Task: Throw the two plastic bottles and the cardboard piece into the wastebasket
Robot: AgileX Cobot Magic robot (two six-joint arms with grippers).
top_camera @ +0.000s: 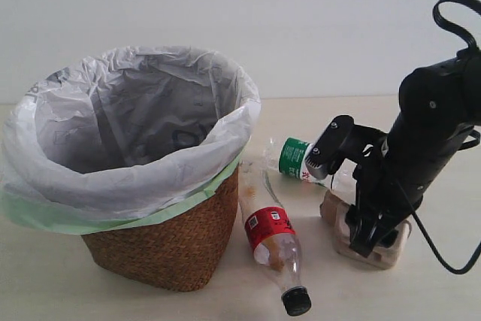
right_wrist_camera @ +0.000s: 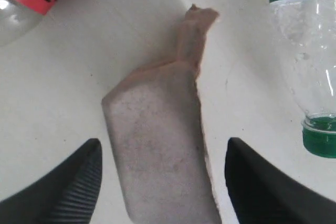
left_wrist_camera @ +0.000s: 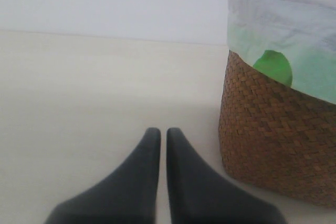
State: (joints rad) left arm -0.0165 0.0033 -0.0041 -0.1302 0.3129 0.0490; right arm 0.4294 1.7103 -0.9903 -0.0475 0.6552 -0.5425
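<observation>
The exterior view takes in the whole scene: a large brown woven wicker wastebasket [top_camera: 173, 249] lined with a crinkled white plastic bag [top_camera: 113, 186] with a pale green edge, standing on a pale table [top_camera: 75, 291]. Just beside the basket lies a clear plastic bottle with a red label and black cap [top_camera: 270, 234], cap pointing toward the camera. Behind it lies a clear plastic bottle with a green-and-white label [top_camera: 297, 159]. Near both, and apart from the basket, sits the small beige moulded pulp-cardboard piece [top_camera: 391, 249].

The black right gripper [top_camera: 368, 234] is down over the cardboard. Its wrist view shows the jaws: they are spread wide, 1 finger on each side of the cardboard, neither touching it. That view also shows the second bottle's green cap [right_wrist_camera: 320, 137], which the arm hides in the exterior view.

The left gripper [left_wrist_camera: 159, 132] shows only in its own wrist view, well above bare table beside the basket's wicker wall. Its 2 fingers are pressed together, with nothing between them. The same view shows a round bright green patch [left_wrist_camera: 273, 66] at the bag's lower edge.

The red label carries a small white printed panel and black lettering. The green label has a small red mark. None of it is readable.
</observation>
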